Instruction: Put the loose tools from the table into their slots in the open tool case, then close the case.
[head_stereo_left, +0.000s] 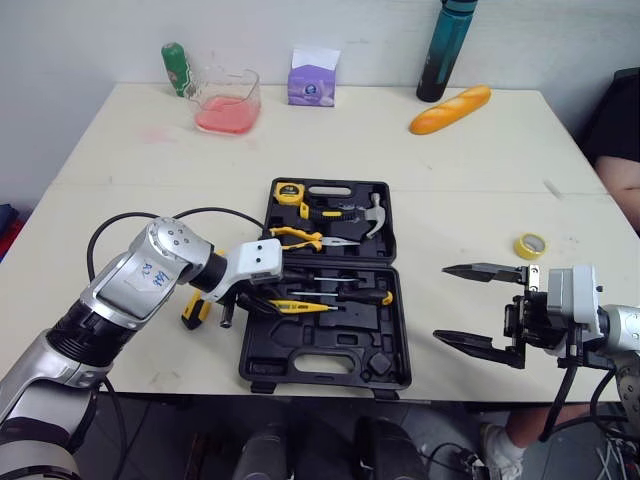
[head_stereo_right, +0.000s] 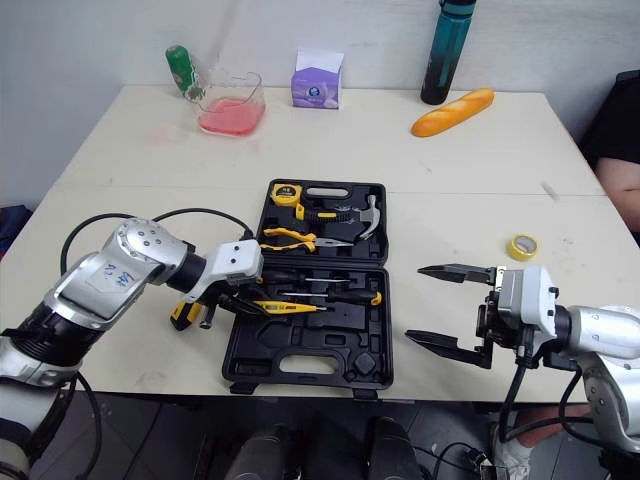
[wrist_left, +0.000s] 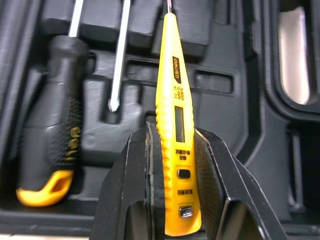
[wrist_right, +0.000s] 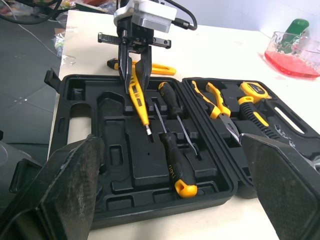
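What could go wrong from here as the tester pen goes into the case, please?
The left tool clamps the yellow tester pen by its rear end. On release its tip may settle across the screwdriver shaft beside it, not in a slot, and the case might then not close.
A yellow-handled item lies on the table close beside the left arm; pulling back could knock it.

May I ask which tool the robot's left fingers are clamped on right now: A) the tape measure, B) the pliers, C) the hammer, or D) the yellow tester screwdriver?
D: the left gripper is shut around the yellow tester screwdriver, over the tool case.
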